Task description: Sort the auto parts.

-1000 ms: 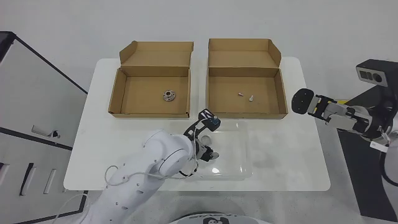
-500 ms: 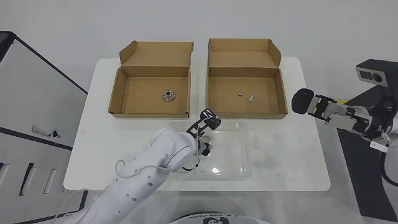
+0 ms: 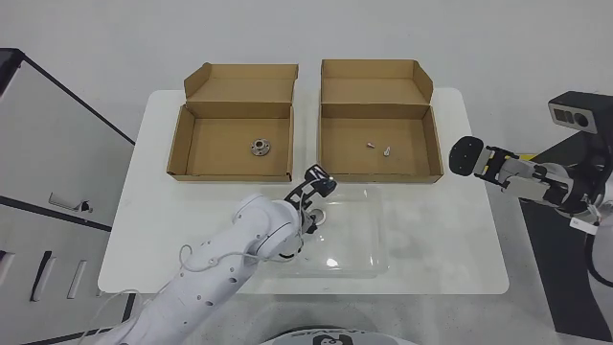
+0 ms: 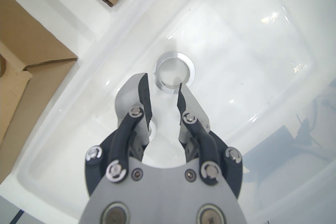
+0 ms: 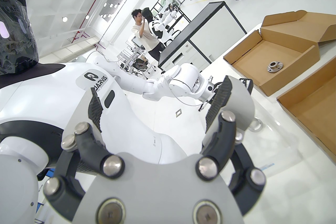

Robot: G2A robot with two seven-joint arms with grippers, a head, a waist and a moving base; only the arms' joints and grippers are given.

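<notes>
"Two fingers on the left gripper (image 4: 162,90). How do they stand?"

"Apart, with nothing between the black pads. It hangs over the clear plastic tray (image 4: 236,38) at the near edge of the white table (image 3: 460,240)."

"And the part it wants?"

"The short silver metal ring (image 4: 164,87) sits on the tray floor, just ahead of the fingertips. One tip overlaps its rim from the wrist camera, but contact cannot be told."

"Which way does the ring lie?"

"Flat on its end with the bore facing up, so it has no long axis to line up with. What matters is that it lies forward of the jaws rather than between them. The next move would probably be a short advance and a drop."

"Will the gap take it?"

"It looks narrower than the ring. Pinching one wall, with a pad inside the bore, may be safer."

"Is the right gripper (image 5: 158,93) any use?"

"Hardly. Its fingers are spread and empty, and it is off the table's right edge, well away from the tray. The left arm is much nearer."

"Where would the ring go?"

"The left brown cardboard box (image 3: 215,149) holds a flanged metal hub (image 3: 259,146), and the right brown cardboard box (image 3: 407,139) holds two small screws (image 3: 378,147). The ring looks closer in kind to the hub, though that is a guess."
</notes>
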